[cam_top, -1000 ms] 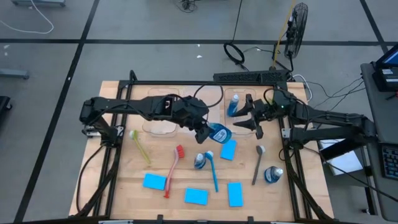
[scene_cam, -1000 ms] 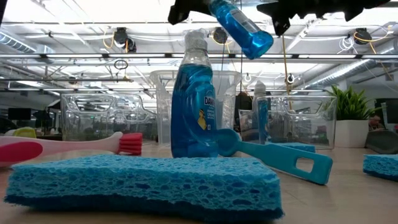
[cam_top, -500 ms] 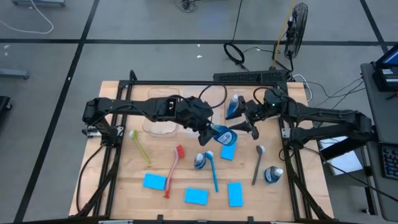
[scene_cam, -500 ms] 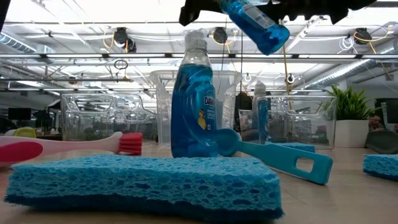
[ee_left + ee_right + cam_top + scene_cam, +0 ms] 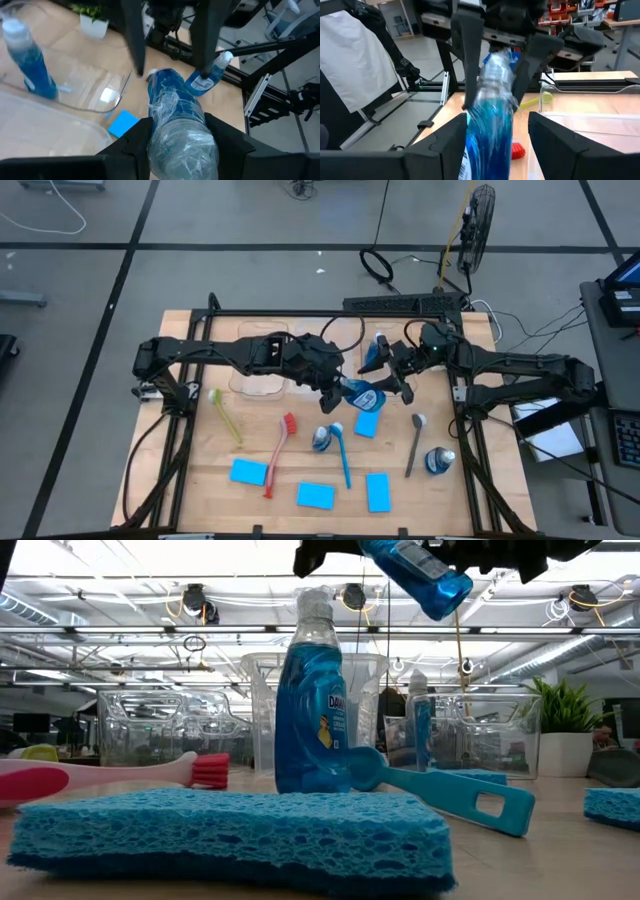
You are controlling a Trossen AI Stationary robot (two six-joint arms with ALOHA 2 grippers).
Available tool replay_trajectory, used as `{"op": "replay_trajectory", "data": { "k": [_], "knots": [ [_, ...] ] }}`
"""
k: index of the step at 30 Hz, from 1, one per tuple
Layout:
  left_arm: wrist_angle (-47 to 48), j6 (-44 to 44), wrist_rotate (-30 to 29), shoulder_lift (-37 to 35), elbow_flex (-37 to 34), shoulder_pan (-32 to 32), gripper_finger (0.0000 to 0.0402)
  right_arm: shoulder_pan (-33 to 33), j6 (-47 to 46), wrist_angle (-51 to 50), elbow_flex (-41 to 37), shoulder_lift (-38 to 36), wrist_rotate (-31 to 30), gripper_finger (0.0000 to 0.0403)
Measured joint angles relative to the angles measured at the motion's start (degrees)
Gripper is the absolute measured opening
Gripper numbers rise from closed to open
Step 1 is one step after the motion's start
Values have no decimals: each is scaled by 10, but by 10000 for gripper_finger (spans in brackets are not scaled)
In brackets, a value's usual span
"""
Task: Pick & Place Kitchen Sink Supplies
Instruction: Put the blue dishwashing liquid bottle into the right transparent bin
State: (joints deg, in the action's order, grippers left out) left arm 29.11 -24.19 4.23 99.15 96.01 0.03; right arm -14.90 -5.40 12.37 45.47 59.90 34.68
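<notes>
My left gripper (image 5: 335,389) is shut on a small blue bottle (image 5: 360,395) and holds it in the air over the table's middle. The bottle tilts, its base (image 5: 445,588) lower and pointing toward the right arm. My right gripper (image 5: 383,379) is open, with a finger on either side of that base (image 5: 167,80). A second bottle (image 5: 312,700) stands upright on the table. A third (image 5: 377,350) stands in a clear bin. A fourth (image 5: 438,460) stands near the right edge. Several blue sponges (image 5: 315,496) and several brushes lie flat. My left gripper pinches the bottle between its two fingers at the clear upper part (image 5: 182,140), near the neck. The bottle is lifted clear and tilted, its liquid run toward the base. My right gripper stands around the base (image 5: 490,125); whether its fingers touch, I cannot tell.
Clear bins (image 5: 262,375) stand along the far side, and a potted plant (image 5: 565,735) shows at the right. The red brush (image 5: 280,452), blue brush (image 5: 342,458), yellow-green brush (image 5: 225,415) and grey brush (image 5: 415,442) lie across the table's middle, with a sponge (image 5: 367,421) under the grippers.
My right gripper has moved toward the table's left, up to the held bottle, and its fingers now stand around the bottle's base. My left gripper has carried the bottle a little up and toward the right arm, still tilted.
</notes>
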Motion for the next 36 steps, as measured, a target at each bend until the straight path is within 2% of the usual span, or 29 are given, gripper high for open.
{"op": "replay_trajectory", "data": {
  "k": [15, 24, 36],
  "knots": [
    [-15, 50, -12, 0, 0, 8, 153, -1, 5, -4, 0, 0, -18, 208],
    [-43, 45, 32, 31, 0, 9, 153, -1, -2, -23, 0, 7, -16, 208],
    [-49, 35, 48, 43, -1, 10, 153, -1, -15, -52, 0, 14, 1, 208]
  ]
}}
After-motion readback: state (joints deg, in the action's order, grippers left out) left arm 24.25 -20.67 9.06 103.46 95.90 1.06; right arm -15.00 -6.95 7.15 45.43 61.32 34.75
